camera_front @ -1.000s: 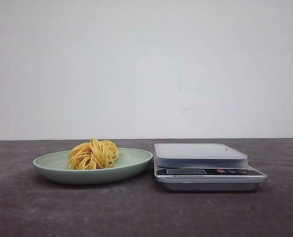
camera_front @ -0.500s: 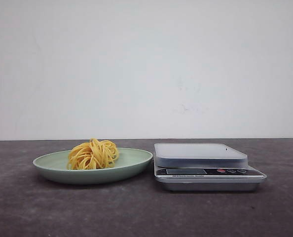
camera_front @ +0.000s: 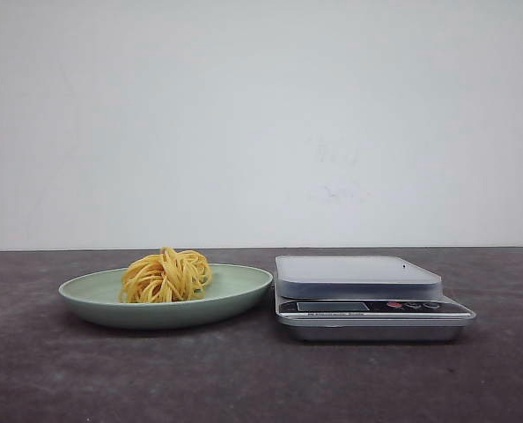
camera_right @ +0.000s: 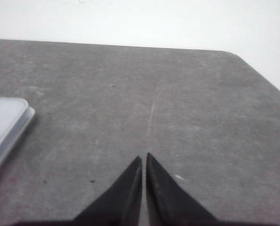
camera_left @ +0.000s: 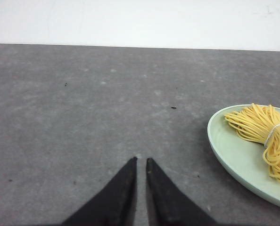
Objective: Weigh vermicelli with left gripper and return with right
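Observation:
The vermicelli [camera_front: 165, 276], a nest of yellow-orange strands, lies in the pale green plate [camera_front: 235, 295] left of centre on the table. It also shows in the left wrist view [camera_left: 265, 135], tied with a pale band, in the plate [camera_left: 234, 155]. The silver kitchen scale [camera_front: 358, 284] stands right of the plate, its pan empty. My left gripper [camera_left: 141, 160] is shut and empty over bare table, to the left of the plate. My right gripper [camera_right: 144, 156] is shut and empty over bare table, to the right of the scale [camera_right: 3, 125]. Neither gripper shows in the front view.
The dark grey tabletop [camera_front: 261, 379] runs back to a white wall [camera_front: 261, 123]. In the right wrist view the table's far right corner [camera_right: 234, 54] is rounded and its right edge runs close by.

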Robot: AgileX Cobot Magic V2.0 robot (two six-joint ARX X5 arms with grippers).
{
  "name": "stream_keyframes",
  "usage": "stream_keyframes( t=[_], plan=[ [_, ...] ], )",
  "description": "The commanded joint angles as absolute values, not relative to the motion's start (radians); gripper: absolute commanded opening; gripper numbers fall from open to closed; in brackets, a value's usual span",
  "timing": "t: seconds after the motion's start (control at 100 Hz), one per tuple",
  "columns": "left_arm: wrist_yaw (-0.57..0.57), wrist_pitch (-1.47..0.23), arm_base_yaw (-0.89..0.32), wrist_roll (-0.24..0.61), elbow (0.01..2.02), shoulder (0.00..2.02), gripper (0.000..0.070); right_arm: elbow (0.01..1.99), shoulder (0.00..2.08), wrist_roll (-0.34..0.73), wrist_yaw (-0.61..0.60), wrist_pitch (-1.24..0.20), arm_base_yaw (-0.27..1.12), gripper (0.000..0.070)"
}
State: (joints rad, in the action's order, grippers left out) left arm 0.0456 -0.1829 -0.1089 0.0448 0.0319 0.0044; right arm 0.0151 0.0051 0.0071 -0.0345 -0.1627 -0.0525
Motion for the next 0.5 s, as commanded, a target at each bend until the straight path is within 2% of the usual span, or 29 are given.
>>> stream_keyframes(
  t=[0.0, 0.1, 0.2, 0.38, 0.49],
  plan=[
    [0.044, -0.182, -0.109, 0.047, 0.014, 0.003, 0.0000, 0.012, 0.004, 0.078, -0.052, -0.130, -0.052, 0.0007],
    [0.056, -0.167, -0.109, 0.053, 0.014, 0.003, 0.0001, 0.017, 0.004, 0.170, -0.107, -0.068, -0.052, 0.0005],
    [0.057, -0.133, -0.109, 0.157, 0.038, 0.003, 0.0004, 0.076, 0.004, 0.284, -0.103, -0.096, -0.052, 0.0004],
    [0.060, -0.134, -0.109, 0.304, 0.208, 0.035, 0.0007, 0.263, 0.039, 0.312, -0.104, -0.208, -0.052, 0.0004],
    [0.060, -0.190, -0.109, 0.354, 0.372, 0.124, 0.0009, 0.406, 0.110, 0.326, -0.107, -0.270, -0.052, 0.0004]
  ],
)
